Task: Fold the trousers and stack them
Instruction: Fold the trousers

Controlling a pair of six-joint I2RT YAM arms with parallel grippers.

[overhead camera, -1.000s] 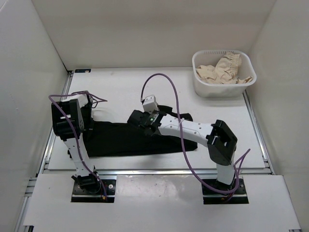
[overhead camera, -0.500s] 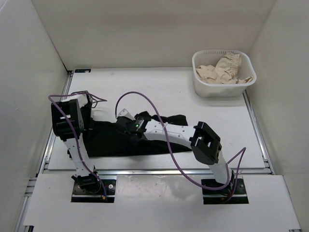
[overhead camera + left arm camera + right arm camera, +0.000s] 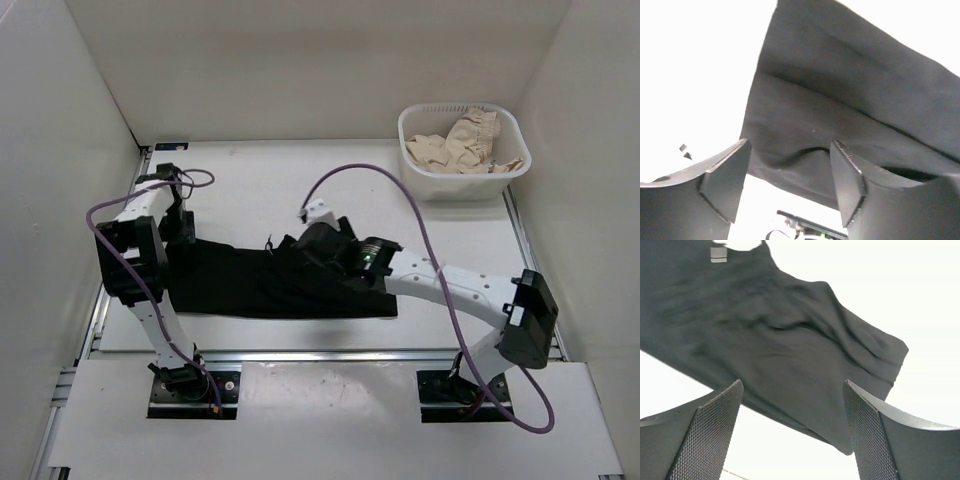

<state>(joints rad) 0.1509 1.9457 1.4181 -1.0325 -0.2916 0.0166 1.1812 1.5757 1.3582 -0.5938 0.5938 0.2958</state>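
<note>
The black trousers (image 3: pixel 230 282) lie folded in a long band across the middle of the table. My left gripper (image 3: pixel 178 222) hovers at their left end. In the left wrist view it (image 3: pixel 790 145) stands open over the fabric edge (image 3: pixel 840 100), with nothing between its fingers. My right gripper (image 3: pixel 312 240) sits above the bunched middle of the trousers. The right wrist view shows it (image 3: pixel 793 382) wide open above a rumpled corner of the cloth (image 3: pixel 765 340), gripping nothing.
A white basket (image 3: pixel 460 188) stands at the back right with a beige ruffled cloth (image 3: pixel 465 140) in it. Metal rails run along the table's left, right and near edges. Purple cables loop above both arms.
The right gripper has opened, let go of the fabric and risen a little, its elbow swinging out. The left gripper has opened wider and shifted toward the back of the table.
</note>
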